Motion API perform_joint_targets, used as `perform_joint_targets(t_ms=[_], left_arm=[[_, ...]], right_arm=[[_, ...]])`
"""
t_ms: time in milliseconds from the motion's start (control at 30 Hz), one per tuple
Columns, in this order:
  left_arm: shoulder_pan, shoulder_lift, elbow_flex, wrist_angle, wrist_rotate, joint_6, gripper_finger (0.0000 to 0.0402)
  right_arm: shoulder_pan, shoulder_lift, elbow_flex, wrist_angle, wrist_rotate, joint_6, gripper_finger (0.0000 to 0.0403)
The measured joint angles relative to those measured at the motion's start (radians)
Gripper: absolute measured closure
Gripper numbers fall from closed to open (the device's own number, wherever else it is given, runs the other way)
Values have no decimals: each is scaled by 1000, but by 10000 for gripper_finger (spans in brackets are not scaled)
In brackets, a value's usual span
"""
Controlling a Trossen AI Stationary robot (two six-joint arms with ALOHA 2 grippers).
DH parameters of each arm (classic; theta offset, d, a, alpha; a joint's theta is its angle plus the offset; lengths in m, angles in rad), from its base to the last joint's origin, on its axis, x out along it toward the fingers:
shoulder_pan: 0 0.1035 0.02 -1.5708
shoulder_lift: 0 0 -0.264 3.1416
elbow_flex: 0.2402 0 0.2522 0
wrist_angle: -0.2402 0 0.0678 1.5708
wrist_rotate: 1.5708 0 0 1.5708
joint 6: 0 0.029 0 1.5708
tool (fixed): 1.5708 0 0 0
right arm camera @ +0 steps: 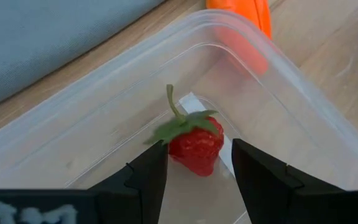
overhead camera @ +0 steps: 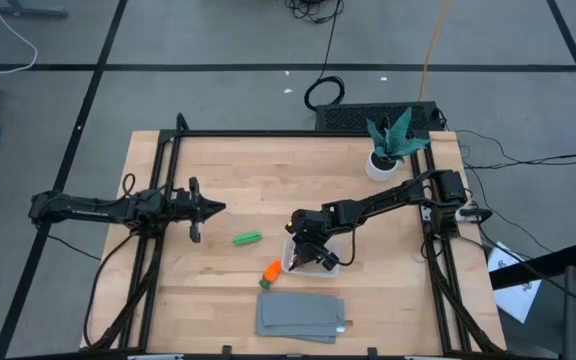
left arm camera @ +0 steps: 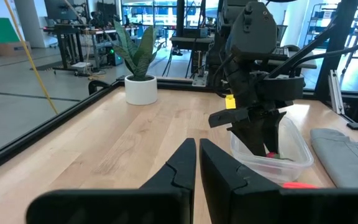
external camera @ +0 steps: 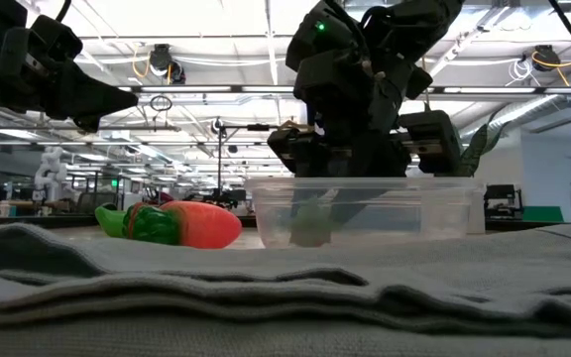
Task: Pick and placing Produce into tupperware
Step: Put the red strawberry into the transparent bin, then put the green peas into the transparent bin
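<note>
Grey cloth (external camera: 285, 297) fills the whole bottom of the low view, folded flat right under the lens; from above it lies at the lower middle of the table (overhead camera: 218, 190), just below the tub (overhead camera: 334, 243). Behind it in the low view, the carrot (external camera: 201, 224) lies at left of centre, its green top toward the left, and the tub's clear walls stand at centre right.

Over the tub hangs the right gripper (right arm camera: 196, 163), reaching down inside it. Its fingers (right arm camera: 146, 171) stand parted on either side of the berry (right arm camera: 194, 146), which sits on the tub floor with its green cap and stem up. I see a gap on the right side of the berry; on the left I cannot tell whether the finger touches it. So the right gripper is open around the berry, not squeezing it.

From above, the carrot (overhead camera: 271, 270) lies just outside the tub's lower left corner, near the cloth's upper edge. The pod (overhead camera: 247, 238) lies alone on the wood, left of the tub, between the two arms.

At the left of the high view the left gripper (overhead camera: 214, 207) waits above the table with its fingers pressed together, holding nothing. A plant (overhead camera: 393, 140) in a white pot stands at the upper right of the table.
</note>
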Motion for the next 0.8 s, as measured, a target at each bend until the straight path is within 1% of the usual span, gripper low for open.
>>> perform_joint_targets(t_ms=[167,367,467,600,800], left_arm=[[0,0,0,0,0,0,378],[0,0,0,-1,0,-4,378],[0,0,0,-3,0,-4,378],[0,0,0,-5,-1,-5,378],[0,0,0,-5,-1,-5,378]], right_arm=[[-3,-9,0,-6,32,15,232],[-35,-38,2,-7,28,39,232],[-50,-55,2,-12,26,47,244],[-68,-69,2,-10,24,85,288],[-72,-72,2,-3,23,114,388]])
